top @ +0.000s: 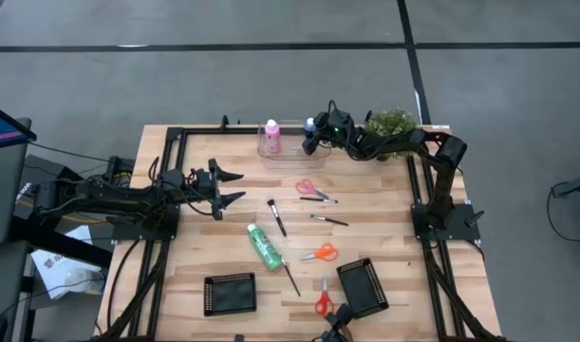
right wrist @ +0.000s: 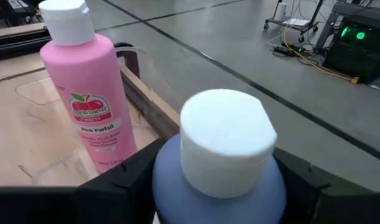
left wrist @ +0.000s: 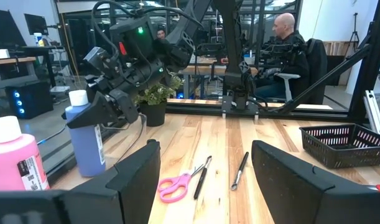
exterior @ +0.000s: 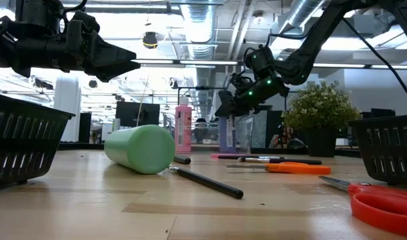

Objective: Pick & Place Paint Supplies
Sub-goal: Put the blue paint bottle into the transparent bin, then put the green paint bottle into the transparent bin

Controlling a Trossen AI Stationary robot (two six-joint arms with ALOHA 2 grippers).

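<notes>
1. At the table's far edge, the right gripper [top: 313, 133] straddles the blue bottle [left wrist: 85, 142], its fingers either side of the shoulder below the white cap [right wrist: 226, 140]; whether they press the bottle or have parted from it, I cannot tell.
2. Risk: if the fingers drag on withdrawal, the upright blue bottle could tip into the pink bottle [top: 271, 138] just beside it in the clear tray [top: 282, 149].
3. The potted plant [top: 391, 123] crowds the right arm near the far right corner.
4. The left gripper [top: 225, 187] waits near the left edge, fingers apart.
5. The green bottle [top: 264, 244] lies mid-table among brushes [top: 276, 218] and scissors [top: 320, 253].
</notes>
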